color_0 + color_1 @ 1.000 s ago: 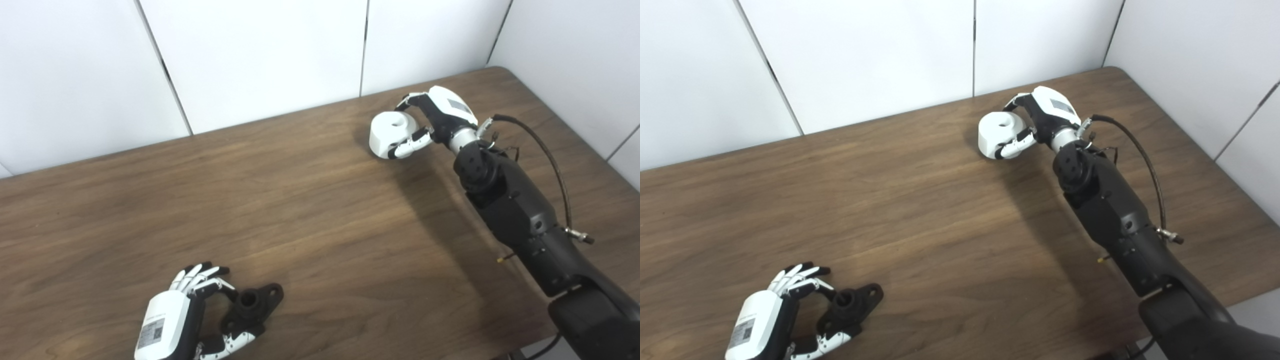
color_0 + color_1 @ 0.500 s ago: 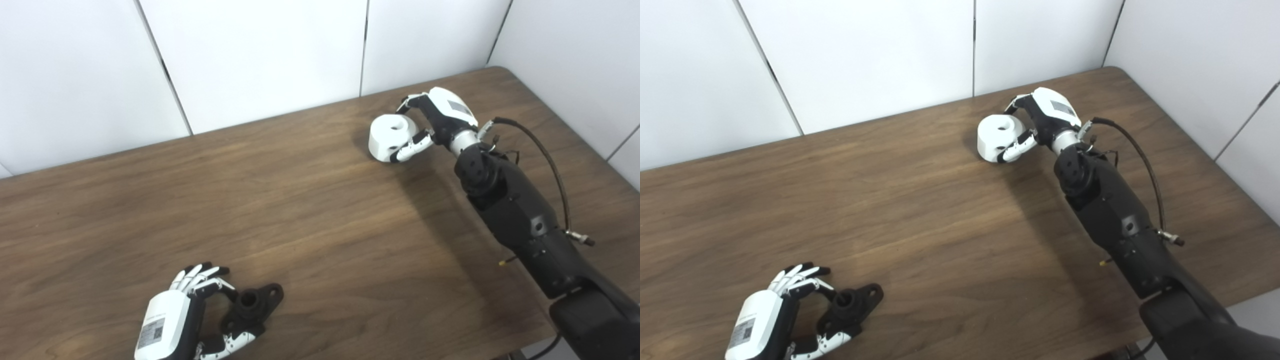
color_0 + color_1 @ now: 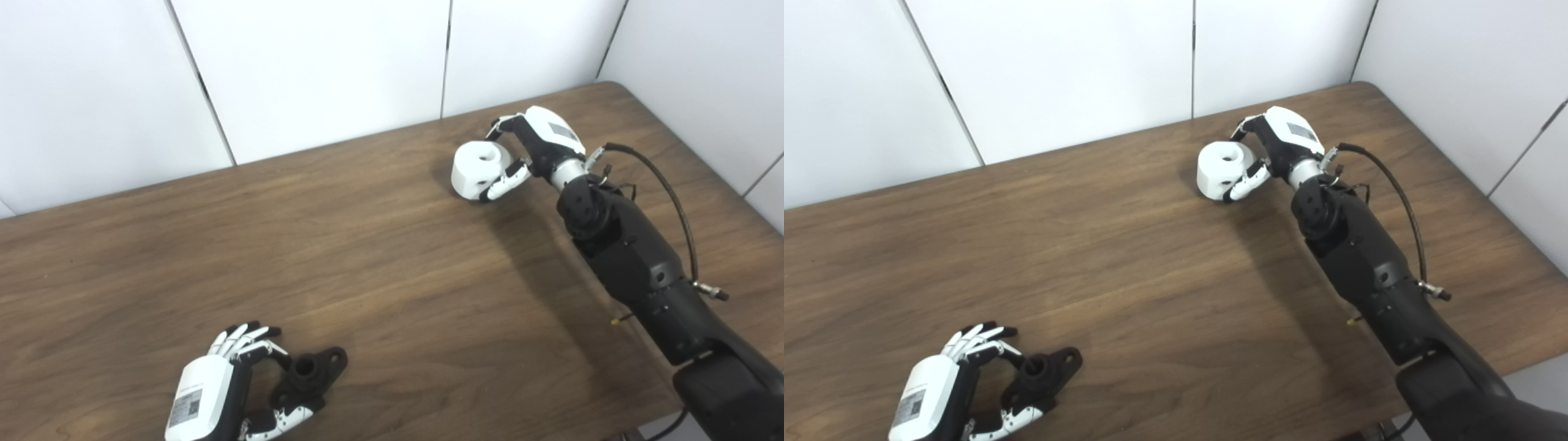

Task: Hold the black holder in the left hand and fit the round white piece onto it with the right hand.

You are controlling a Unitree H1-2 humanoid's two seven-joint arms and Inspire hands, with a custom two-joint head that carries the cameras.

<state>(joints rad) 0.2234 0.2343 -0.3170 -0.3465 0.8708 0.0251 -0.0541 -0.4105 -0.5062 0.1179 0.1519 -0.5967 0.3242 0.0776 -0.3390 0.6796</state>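
White and round, with a hole in its top face, the round white piece (image 3: pixel 481 168) sits toward two o'clock on the wooden table (image 3: pixel 380 257), enclosed by the right hand (image 3: pixel 531 146): fingers curl over its far side and the thumb presses its near side. Whether it rests on the wood or is raised, I cannot tell. Toward seven o'clock the black holder (image 3: pixel 306 376) is held in the left hand (image 3: pixel 220 386), thumb at its near end, forefinger against it, the other fingers apart.
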